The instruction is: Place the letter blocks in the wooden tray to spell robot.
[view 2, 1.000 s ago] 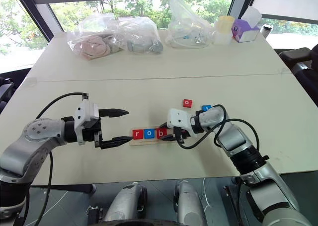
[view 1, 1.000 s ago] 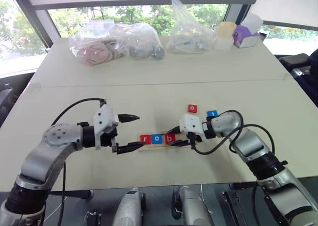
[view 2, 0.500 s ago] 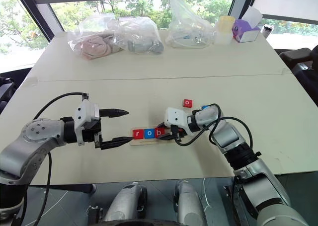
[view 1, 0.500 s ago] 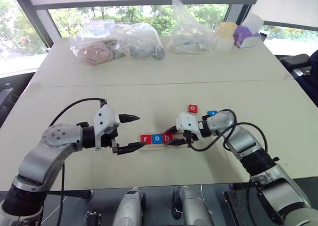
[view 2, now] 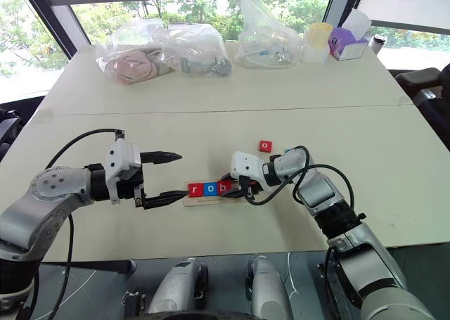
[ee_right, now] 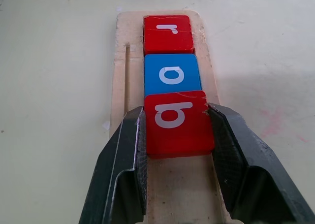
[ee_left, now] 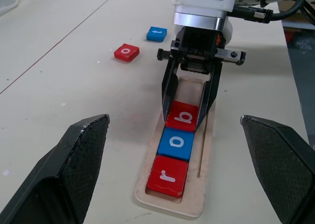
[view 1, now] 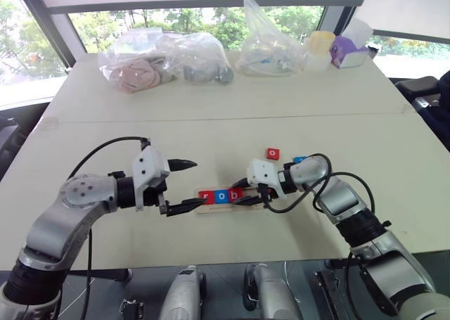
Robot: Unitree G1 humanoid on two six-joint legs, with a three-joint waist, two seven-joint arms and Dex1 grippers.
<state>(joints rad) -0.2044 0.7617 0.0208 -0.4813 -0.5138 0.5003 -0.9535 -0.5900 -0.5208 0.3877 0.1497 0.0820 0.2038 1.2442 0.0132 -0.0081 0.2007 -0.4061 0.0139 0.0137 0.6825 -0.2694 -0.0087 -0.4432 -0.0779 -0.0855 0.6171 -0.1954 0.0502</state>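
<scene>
My right gripper [ee_left: 189, 108] pinches the red square "b" tile [ee_right: 178, 121], 3rd in the long pale-wood tray [ee_right: 129, 61]; I should seat it flat, then release, left gripper [view 1: 184, 186] wide open.

tray's right end: the wooden tray [view 1: 219, 197] was covered past the red "b" block [ee_left: 185, 115] by the right gripper [view 1: 247, 195] in the head views.
blue loose tile [view 1: 300, 160]: partly behind the right arm; letter reads "t".
plastic bags [view 1: 165, 58]: contents unclear.
</scene>
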